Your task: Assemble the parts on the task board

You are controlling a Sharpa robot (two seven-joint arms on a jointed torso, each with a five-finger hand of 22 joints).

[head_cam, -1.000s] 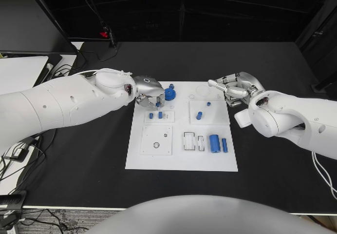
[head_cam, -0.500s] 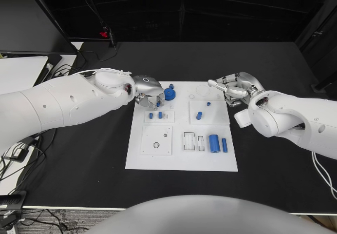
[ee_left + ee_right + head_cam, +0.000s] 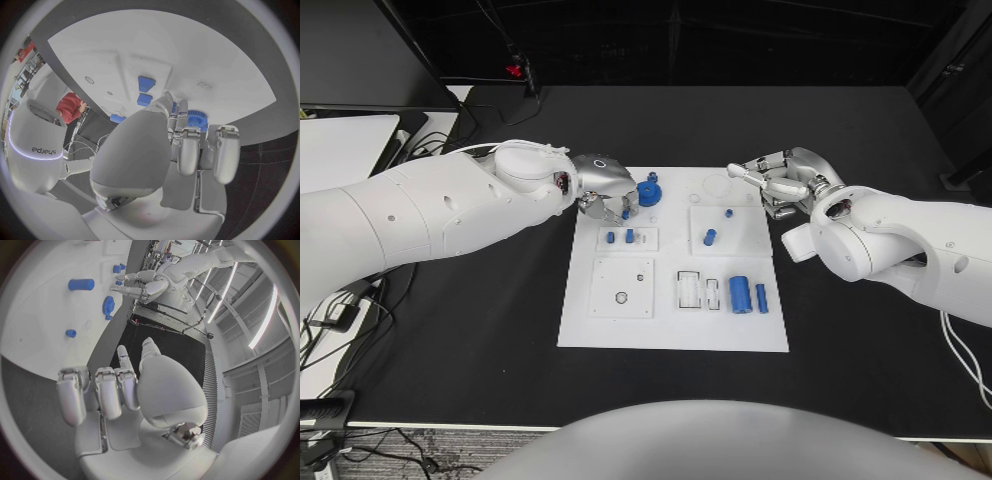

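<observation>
The white task board [image 3: 672, 325] lies in the middle of the table. A blue gear [image 3: 648, 191] stands at its far end, with small blue pegs [image 3: 619, 237] and a blue peg [image 3: 708, 237] nearer. Two blue cylinders [image 3: 747, 296] lie at the near right. My left hand [image 3: 606, 194] hovers over the board's far left corner, fingers curled in right beside the gear [image 3: 197, 120]. A bit of blue shows between thumb and fingers; I cannot tell if it is held. My right hand [image 3: 783, 181] sits at the board's far right corner, fingers [image 3: 100, 392] curled around nothing.
White square and slotted fixtures [image 3: 622, 288] sit on the board's near half. Black table surrounds the board. A white object [image 3: 341, 145] lies off the table's far left edge. The right wrist view shows my left hand [image 3: 140, 287] beyond the gear [image 3: 108, 306].
</observation>
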